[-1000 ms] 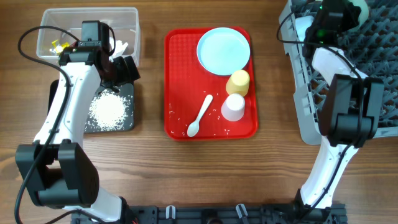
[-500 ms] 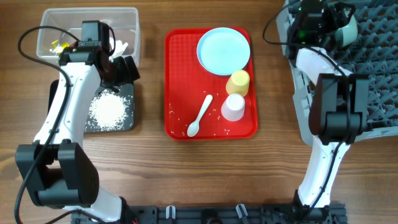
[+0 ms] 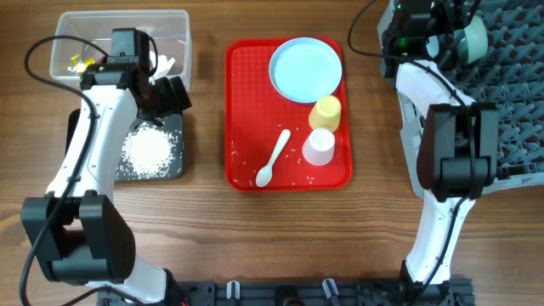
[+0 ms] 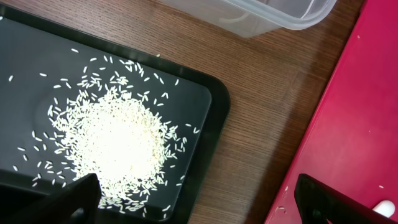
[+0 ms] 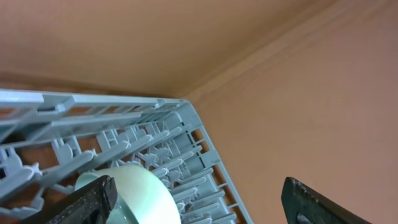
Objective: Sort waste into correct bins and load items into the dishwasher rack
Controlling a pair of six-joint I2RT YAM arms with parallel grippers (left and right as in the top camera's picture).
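Visibly, rice (image 4: 115,146) on tray (image 4: 31,50); bowl (image 5: 134,193) in rack (image 5: 199,134)

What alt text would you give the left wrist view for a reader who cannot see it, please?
A heap of white rice grains lies on a black tray on a wooden table. A clear tub's corner shows at the top, a red serving tray at right; the dark fingers of the left tool sit wide apart at the bottom.
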